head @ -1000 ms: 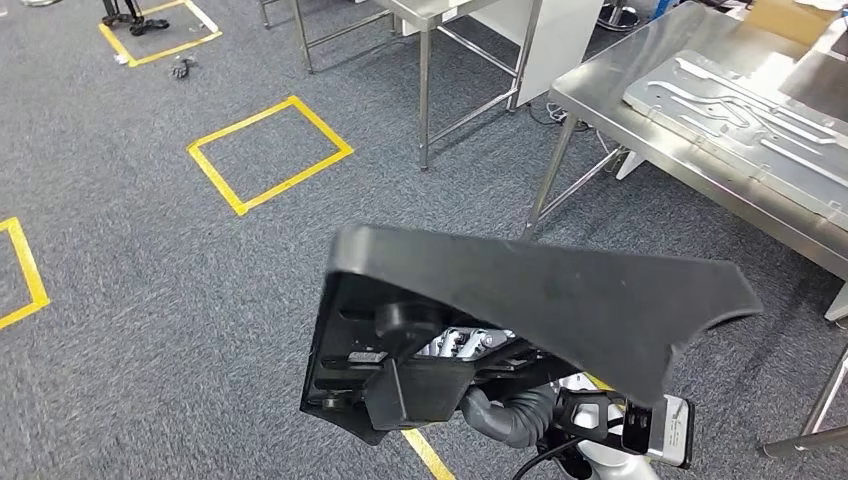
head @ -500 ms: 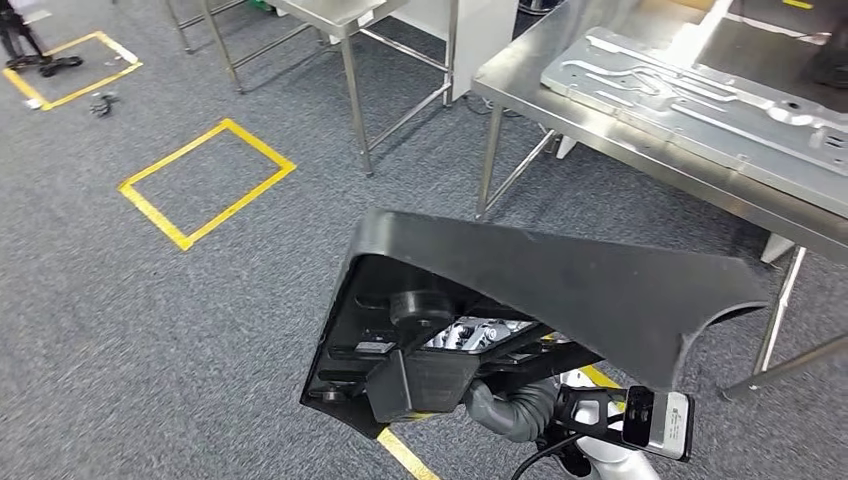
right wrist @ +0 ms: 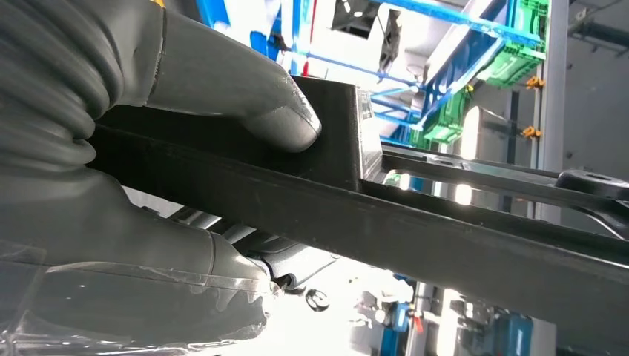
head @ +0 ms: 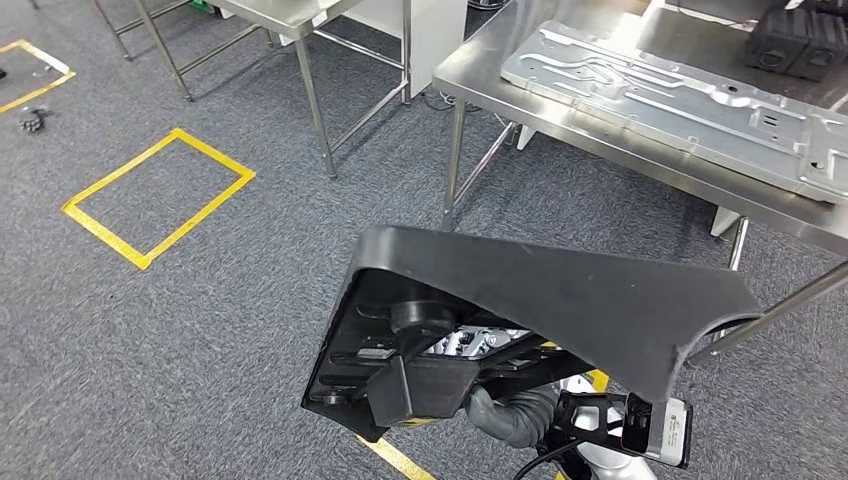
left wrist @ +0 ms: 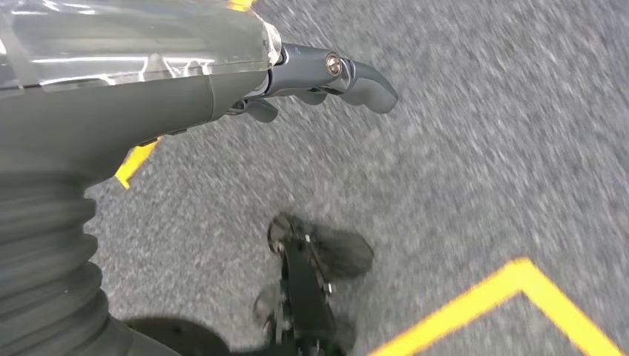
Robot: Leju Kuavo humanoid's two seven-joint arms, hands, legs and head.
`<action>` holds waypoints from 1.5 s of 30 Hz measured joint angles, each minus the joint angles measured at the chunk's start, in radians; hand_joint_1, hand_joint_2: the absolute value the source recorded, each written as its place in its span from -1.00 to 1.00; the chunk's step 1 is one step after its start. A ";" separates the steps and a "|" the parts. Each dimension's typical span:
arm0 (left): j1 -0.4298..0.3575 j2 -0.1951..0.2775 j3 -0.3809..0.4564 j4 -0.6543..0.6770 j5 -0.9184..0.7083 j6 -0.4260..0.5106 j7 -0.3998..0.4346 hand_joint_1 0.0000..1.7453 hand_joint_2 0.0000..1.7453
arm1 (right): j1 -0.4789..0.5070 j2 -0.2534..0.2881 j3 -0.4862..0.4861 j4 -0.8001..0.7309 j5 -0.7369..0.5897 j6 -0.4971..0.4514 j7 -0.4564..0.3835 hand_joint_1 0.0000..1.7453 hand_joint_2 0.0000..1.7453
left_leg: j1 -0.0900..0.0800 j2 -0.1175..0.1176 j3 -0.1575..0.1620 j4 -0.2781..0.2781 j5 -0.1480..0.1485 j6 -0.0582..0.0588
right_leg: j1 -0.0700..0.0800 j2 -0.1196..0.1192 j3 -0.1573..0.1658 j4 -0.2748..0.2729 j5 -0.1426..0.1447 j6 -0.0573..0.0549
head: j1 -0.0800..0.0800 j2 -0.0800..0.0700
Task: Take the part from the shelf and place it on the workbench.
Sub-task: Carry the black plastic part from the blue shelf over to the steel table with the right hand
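The black part (head: 560, 300) is held in the air above the grey carpet (head: 180, 330), short of the workbench's (head: 600, 140) near edge. The right hand (right wrist: 170, 148) grasps it from beneath, thumb pressed on a rib of the underside. The left hand (left wrist: 326, 74) hangs over the carpet, fingers loosely curled, holding nothing. A ribbed metal plate (head: 680, 95) lies on the workbench. Yellow tape squares (head: 160, 195) mark the floor.
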 joint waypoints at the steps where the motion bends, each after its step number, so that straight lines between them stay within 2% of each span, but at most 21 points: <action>1: 0.000 0.000 0.000 0.000 0.000 -0.001 0.000 -1.00 1.00 | 0.000 0.000 0.000 0.000 0.000 0.000 0.000 1.00 1.00 | -0.002 0.007 0.003 0.000 -0.003 -0.005 | 0.005 -0.013 0.025 -0.051 0.016 -0.005 | -0.001 0.000; 4: -0.002 -0.001 0.000 0.000 -0.004 -0.002 0.000 -1.00 1.00 | 0.001 0.000 0.000 -0.001 0.000 0.000 -0.001 1.00 1.00 | -0.005 0.030 0.011 -0.001 -0.011 -0.022 | 0.011 -0.005 0.036 -0.083 0.019 -0.019 | -0.001 0.000; 6: -0.004 -0.001 0.000 0.000 -0.006 -0.004 0.000 -1.00 1.00 | 0.003 0.000 0.000 -0.002 0.003 0.001 -0.001 1.00 1.00 | -0.003 0.015 0.010 0.016 -0.029 -0.032 | 0.005 0.014 0.041 -0.090 0.023 -0.030 | -0.002 0.000; 8: -0.004 -0.002 0.000 0.000 -0.007 -0.005 0.000 -1.00 1.00 | 0.004 0.000 0.000 -0.003 0.005 0.001 -0.001 1.00 1.00 | 0.000 -0.027 -0.029 0.107 -0.082 -0.038 | 0.001 0.029 0.045 -0.095 0.025 -0.039 | -0.005 0.000; 10: 0.000 -0.003 0.000 0.000 -0.008 -0.006 0.000 -1.00 1.00 | 0.007 0.000 0.000 -0.003 0.007 0.001 -0.001 1.00 1.00 | 0.000 -0.048 -0.096 0.241 -0.139 -0.040 | 0.002 0.048 0.045 -0.093 0.024 -0.044 | -0.006 0.000; 12: 0.003 -0.003 0.000 0.000 -0.008 -0.005 0.000 -1.00 1.00 | 0.011 0.000 0.000 -0.003 0.008 0.001 -0.001 1.00 1.00 | 0.000 -0.051 -0.126 0.286 -0.131 -0.041 | 0.003 0.072 0.045 -0.089 0.022 -0.044 | -0.006 0.000; 14: 0.003 -0.003 0.000 0.000 -0.009 -0.005 0.000 -1.00 1.00 | 0.012 -0.001 -0.001 -0.003 0.008 0.001 -0.003 1.00 1.00 | 0.001 -0.063 -0.087 0.184 -0.059 -0.037 | 0.002 0.095 0.045 -0.081 0.018 -0.041 | -0.007 0.000; 16: 0.002 -0.003 0.001 0.000 -0.011 -0.005 0.000 -1.00 1.00 | 0.013 -0.001 -0.001 -0.003 0.009 0.000 -0.006 1.00 1.00 | 0.003 -0.096 -0.037 0.066 -0.011 -0.032 | 0.003 0.115 0.040 -0.070 0.013 -0.033 | -0.006 0.000; 19: 0.000 -0.002 0.001 0.000 -0.016 -0.005 0.000 -1.00 1.00 | 0.015 -0.003 -0.001 -0.003 0.011 0.000 -0.010 1.00 1.00 | 0.001 -0.102 -0.020 0.025 -0.004 -0.021 | 0.001 0.139 0.031 -0.067 0.014 -0.017 | -0.006 0.000; 20: -0.002 -0.003 0.001 0.000 -0.017 -0.006 -0.001 -1.00 1.00 | 0.017 -0.004 -0.002 -0.003 0.011 0.000 -0.010 1.00 1.00 | 0.002 -0.093 -0.019 0.021 -0.001 -0.014 | 0.001 0.135 0.030 -0.067 0.014 -0.011 | -0.006 0.000; 22: -0.004 -0.004 0.001 0.000 -0.019 -0.007 -0.002 -1.00 1.00 | 0.018 -0.005 -0.003 -0.006 0.013 -0.001 -0.010 1.00 1.00 | 0.006 -0.075 -0.015 0.010 0.005 0.000 | 0.002 0.097 0.014 -0.030 -0.012 -0.001 | -0.002 0.000; 25: -0.002 -0.003 0.001 0.000 -0.024 -0.008 -0.004 -1.00 1.00 | 0.020 -0.006 -0.004 -0.009 0.016 -0.003 -0.008 1.00 1.00 | 0.005 -0.046 -0.014 0.006 0.006 0.009 | -0.003 0.046 -0.072 0.141 -0.098 0.009 | 0.003 0.000; 27: -0.001 -0.003 0.001 0.000 -0.027 -0.008 -0.006 -1.00 1.00 | 0.024 -0.006 -0.005 -0.009 0.017 -0.005 -0.007 1.00 1.00 | 0.005 -0.026 -0.013 0.007 0.004 0.009 | -0.007 0.040 -0.107 0.207 -0.109 0.014 | 0.003 0.000; 28: -0.001 -0.003 0.001 0.000 -0.027 -0.008 -0.006 -1.00 1.00 | 0.025 -0.007 -0.005 -0.009 0.018 -0.006 -0.006 1.00 1.00 | 0.005 -0.016 -0.012 0.007 0.002 0.008 | -0.009 0.036 -0.098 0.188 -0.087 0.016 | 0.003 0.000; 31: -0.003 -0.003 0.001 0.000 -0.028 -0.009 -0.007 -1.00 1.00 | 0.025 -0.007 -0.009 -0.011 0.018 -0.006 -0.005 1.00 1.00 | 0.003 0.007 -0.004 0.011 -0.007 -0.004 | -0.005 -0.006 0.000 0.000 0.004 0.010 | 0.003 0.000; 33: -0.004 -0.003 0.001 0.000 -0.028 -0.010 -0.008 -1.00 1.00 | 0.024 -0.007 -0.011 -0.013 0.019 -0.006 -0.004 1.00 1.00 | -0.002 0.020 0.000 0.012 -0.013 -0.015 | 0.002 -0.023 0.031 -0.065 0.017 0.000 | 0.003 0.000; 35: -0.005 -0.003 0.001 0.000 -0.028 -0.010 -0.008 -1.00 1.00 | 0.026 -0.007 -0.013 -0.016 0.019 -0.006 -0.004 1.00 1.00 | -0.004 0.035 0.005 0.009 -0.016 -0.027 | 0.002 -0.005 0.030 -0.073 0.017 -0.011 | 0.002 0.000; 38: -0.007 -0.002 0.001 0.000 -0.029 -0.010 -0.009 -1.00 1.00 | 0.026 -0.006 -0.016 -0.019 0.019 -0.005 -0.004 1.00 1.00 | 0.002 -0.010 -0.019 0.075 -0.063 -0.042 | -0.004 0.022 0.035 -0.082 0.024 -0.031 | 0.001 0.000; 41: -0.002 -0.003 0.001 0.000 -0.030 -0.008 -0.009 -1.00 1.00 | 0.027 -0.005 -0.017 -0.019 0.019 -0.002 -0.001 1.00 1.00 | 0.004 -0.049 -0.112 0.267 -0.148 -0.047 | -0.001 0.050 0.034 -0.080 0.023 -0.041 | -0.002 0.000; 43: 0.000 -0.003 0.001 0.000 -0.032 -0.008 -0.009 -1.00 1.00 | 0.029 -0.005 -0.017 -0.019 0.020 -0.002 0.000 1.00 1.00 | 0.004 -0.052 -0.131 0.292 -0.131 -0.046 | 0.001 0.073 0.035 -0.076 0.022 -0.041 | -0.002 0.000; 45: -0.001 -0.003 0.001 0.000 -0.035 -0.008 -0.009 -1.00 1.00 | 0.031 -0.005 -0.017 -0.020 0.022 -0.001 0.001 1.00 1.00 | 0.004 -0.067 -0.082 0.175 -0.057 -0.039 | 0.001 0.096 0.036 -0.071 0.019 -0.039 | -0.002 0.000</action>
